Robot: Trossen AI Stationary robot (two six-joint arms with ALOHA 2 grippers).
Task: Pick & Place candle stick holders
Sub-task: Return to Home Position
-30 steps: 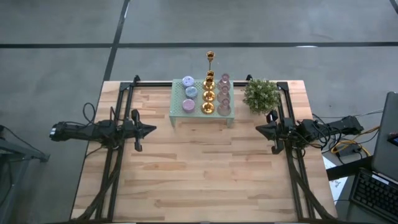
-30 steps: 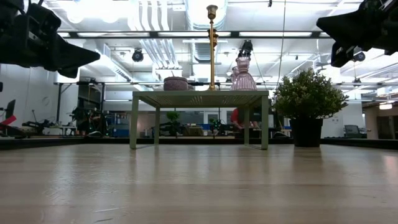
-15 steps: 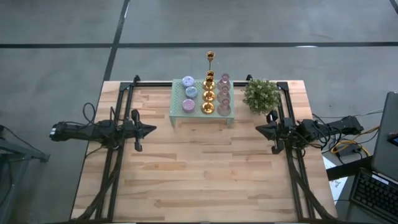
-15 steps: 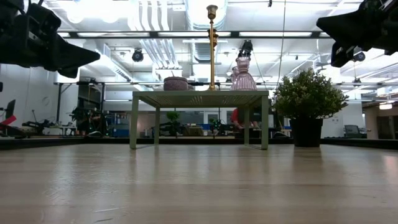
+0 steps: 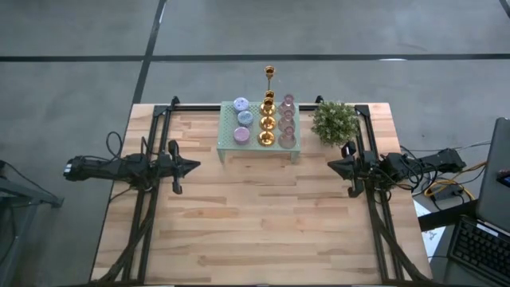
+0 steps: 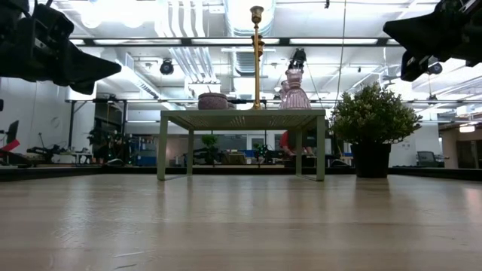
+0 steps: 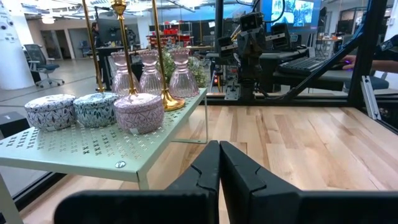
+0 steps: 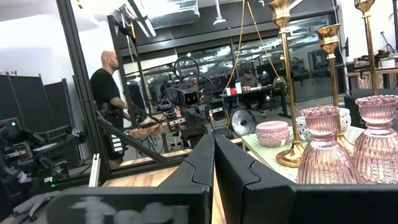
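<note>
Well, both arms hover high over the wooden table (image 5: 263, 223), each well apart from the green stand (image 5: 228, 119). The left gripper (image 5: 194, 167) is at the left side and the right gripper (image 5: 331, 166) at the right, both with jaws pressed together. The candle holders (image 5: 266, 125) stand in rows on the stand at the far edge: round pastel ones (image 5: 244, 119) left, gold ones (image 5: 268, 109) middle, pink glass ones (image 5: 287, 125) right. A potted plant (image 5: 335, 121) stands just right of them

Round pastel holders (image 7: 139, 111): 3. Gold holders (image 5: 266, 138): at least 3. Pink glass holders (image 7: 180, 81): at least 3. Green stand (image 7: 74, 149): 1. Plant (image 5: 335, 121): 1.
</note>
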